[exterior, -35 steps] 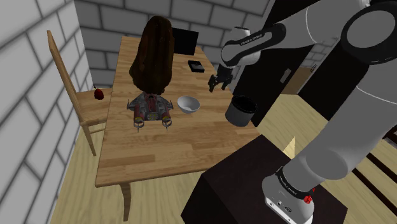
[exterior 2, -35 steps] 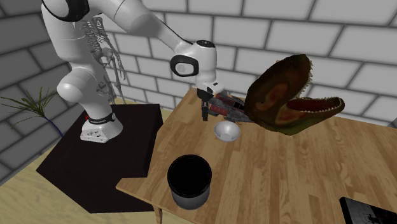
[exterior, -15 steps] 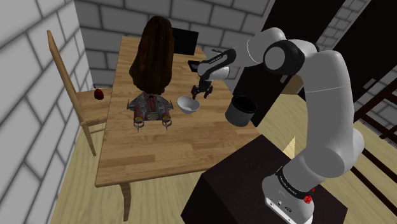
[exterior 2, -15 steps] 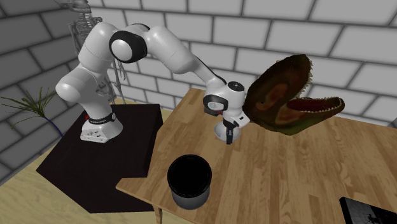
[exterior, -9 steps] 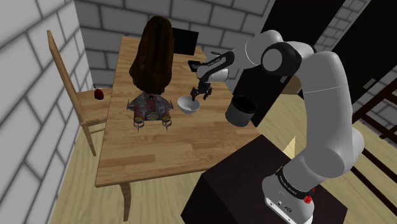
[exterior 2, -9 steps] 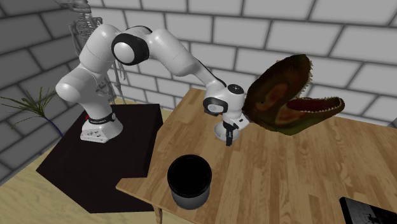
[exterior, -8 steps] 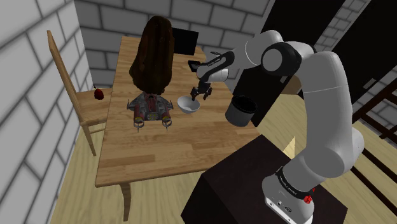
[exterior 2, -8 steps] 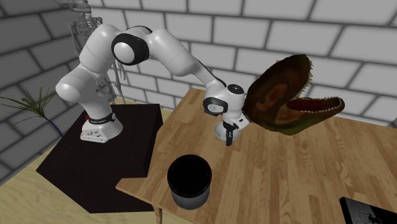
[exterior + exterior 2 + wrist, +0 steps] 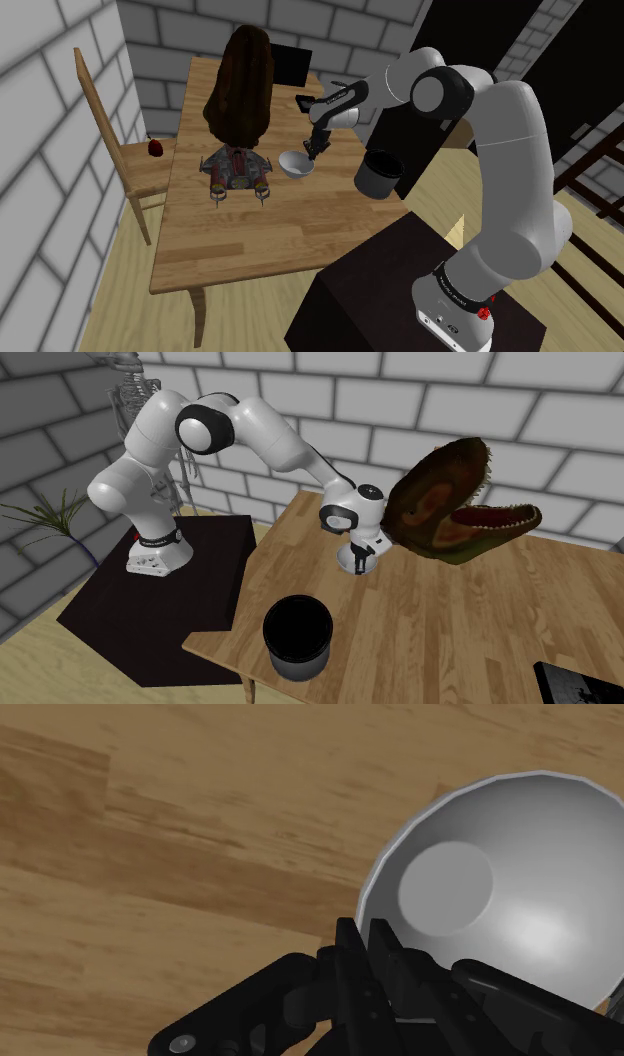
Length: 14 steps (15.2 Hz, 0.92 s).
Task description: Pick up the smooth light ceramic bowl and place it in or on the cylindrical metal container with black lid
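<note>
between the tips of the all-black two-finger pincer [image 9: 362, 932], which are closed on it, sits one side of the smooth pale grey bowl's [image 9: 500, 904] rim, the bowl resting on the wooden table [image 9: 230, 230] and the grey cylindrical black-topped container [image 9: 380, 173] well apart from the pincer, by the table's edge.

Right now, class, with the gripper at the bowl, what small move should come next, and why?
Probably a short straight lift. The gripper looks shut on the rim of the grey bowl, which sits on the wooden table. The black-topped cylindrical container stands apart from it, so the bowl should clear the table first.
</note>
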Each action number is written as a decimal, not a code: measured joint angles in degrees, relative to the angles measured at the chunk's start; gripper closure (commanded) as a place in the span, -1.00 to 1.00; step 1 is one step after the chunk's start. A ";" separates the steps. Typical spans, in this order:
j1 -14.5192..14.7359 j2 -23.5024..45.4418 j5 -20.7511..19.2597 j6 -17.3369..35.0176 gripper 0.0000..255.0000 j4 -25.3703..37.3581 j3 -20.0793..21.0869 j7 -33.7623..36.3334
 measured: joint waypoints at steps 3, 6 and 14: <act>0.00 -0.03 -0.01 -0.01 1.00 -0.01 -0.02 0.01; 0.08 -0.74 -0.08 -0.62 1.00 -0.16 -0.07 0.10; 0.37 -5.23 -0.53 -3.97 1.00 -1.29 -0.50 0.52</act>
